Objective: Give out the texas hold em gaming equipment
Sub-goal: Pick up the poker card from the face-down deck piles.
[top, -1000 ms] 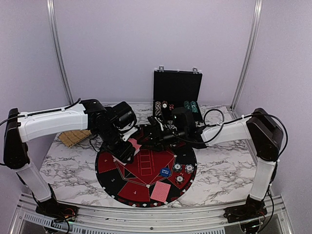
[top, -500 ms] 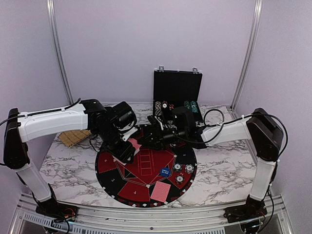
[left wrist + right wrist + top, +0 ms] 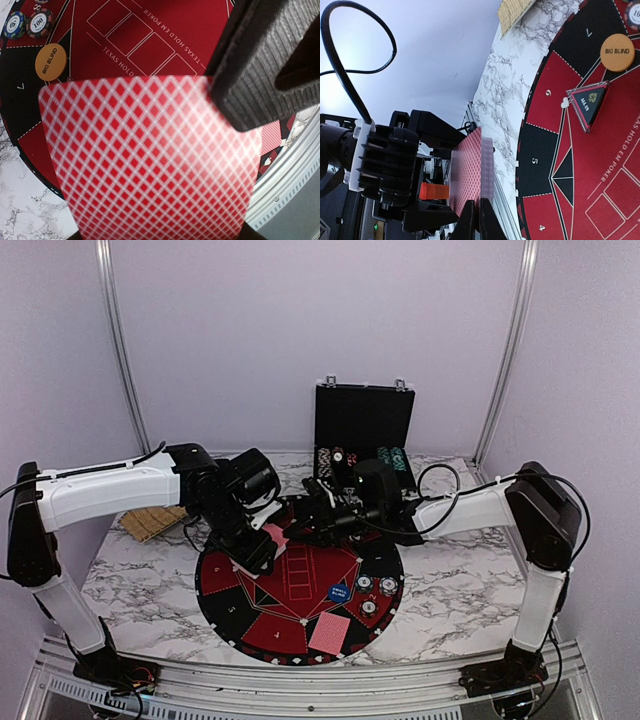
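Above mat (image 3: 230,612), left jaws grip red-backed cards (image 3: 150,160); right jaws pinched shut on their edge.

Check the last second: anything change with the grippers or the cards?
Right gripper closed, pinching the edge of the cards that the left gripper holds out. Both arms, the left grip, and the chips on the mat stayed put.

Orange disc (image 3: 50,61): BIG BLIND
Mat (image 3: 150,45): TEXAS HOLD EM POKER; segment numbers 7, 6, 5, 4
Teal chip (image 3: 14,24): 50
Dark red chip (image 3: 40,21): 100
Triangular marker (image 3: 588,102): ALL IN
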`<state>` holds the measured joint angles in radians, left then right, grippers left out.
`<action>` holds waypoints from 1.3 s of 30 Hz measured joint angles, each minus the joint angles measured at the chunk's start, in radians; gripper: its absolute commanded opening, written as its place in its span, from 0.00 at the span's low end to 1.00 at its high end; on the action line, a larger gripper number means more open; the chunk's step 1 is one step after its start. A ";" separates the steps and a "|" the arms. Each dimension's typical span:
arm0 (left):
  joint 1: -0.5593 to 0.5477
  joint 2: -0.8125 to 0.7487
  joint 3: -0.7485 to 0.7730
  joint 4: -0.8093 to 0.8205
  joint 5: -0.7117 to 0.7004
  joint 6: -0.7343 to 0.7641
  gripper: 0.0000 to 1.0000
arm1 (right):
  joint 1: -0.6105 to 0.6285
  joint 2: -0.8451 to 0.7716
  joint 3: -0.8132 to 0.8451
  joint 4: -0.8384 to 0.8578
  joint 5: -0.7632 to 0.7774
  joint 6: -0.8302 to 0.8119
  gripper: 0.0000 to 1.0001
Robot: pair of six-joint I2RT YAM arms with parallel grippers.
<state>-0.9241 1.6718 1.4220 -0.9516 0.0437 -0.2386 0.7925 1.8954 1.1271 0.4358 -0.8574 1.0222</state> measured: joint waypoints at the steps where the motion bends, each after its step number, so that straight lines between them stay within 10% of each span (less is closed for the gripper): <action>1: 0.000 0.000 0.000 0.000 0.000 0.000 0.42 | 0.000 0.000 0.000 0.002 -0.001 0.002 0.01; 39: 0.016 0.000 -0.027 0.002 0.000 0.000 0.41 | -0.101 -0.081 -0.047 0.000 -0.005 0.002 0.00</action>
<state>-0.9081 1.6718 1.3949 -0.9497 0.0441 -0.2386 0.6918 1.8141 1.0805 0.4358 -0.8623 1.0245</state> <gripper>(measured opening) 0.653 0.007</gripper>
